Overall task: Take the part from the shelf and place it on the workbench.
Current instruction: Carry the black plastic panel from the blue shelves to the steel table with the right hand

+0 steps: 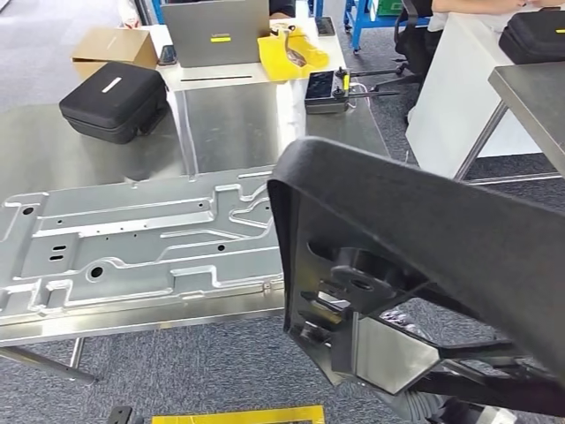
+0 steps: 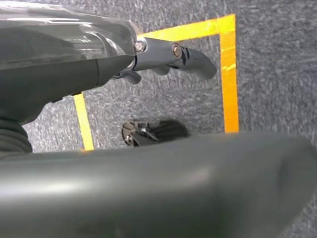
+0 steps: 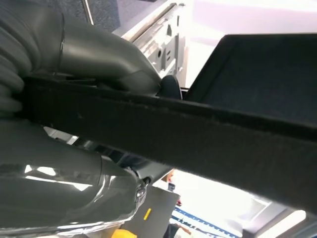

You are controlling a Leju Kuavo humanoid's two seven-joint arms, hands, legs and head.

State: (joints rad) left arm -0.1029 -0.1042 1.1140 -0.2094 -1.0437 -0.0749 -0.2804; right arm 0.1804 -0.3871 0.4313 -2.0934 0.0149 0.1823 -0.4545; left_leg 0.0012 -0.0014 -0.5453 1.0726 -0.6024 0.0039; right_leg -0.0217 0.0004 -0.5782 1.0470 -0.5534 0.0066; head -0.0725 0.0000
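From the head view a large black part point(image 1: 426, 238), flat and felt-like on top with ribbed moulded brackets underneath, hangs close to the camera at the right, raised above the carpet just off the near right corner of the steel desk point(image 1: 226, 132). On the desk lies a big stamped metal panel point(image 1: 133, 243), and behind it a black zip case point(image 1: 115, 100), a cardboard box point(image 1: 113, 46), an open laptop point(image 1: 214, 31), a yellow cloth point(image 1: 291, 51) and a small controller point(image 1: 325, 88). A white table point(image 1: 460, 97) stands to the right, with a person's arm resting on top of it. In the left wrist view the left robot hand point(image 2: 164, 57) hangs over grey carpet marked with yellow tape point(image 2: 229, 74); its fingers are stretched out and apart and it has hold of nothing. In the right wrist view the right robot hand point(image 3: 93, 114) grips the part point(image 3: 209, 134) by its dark edge, the thick thumb point(image 3: 108, 54) lying on one side of the edge and the rest of the hand on the other, with the metal panel point(image 3: 164, 39) visible beyond.
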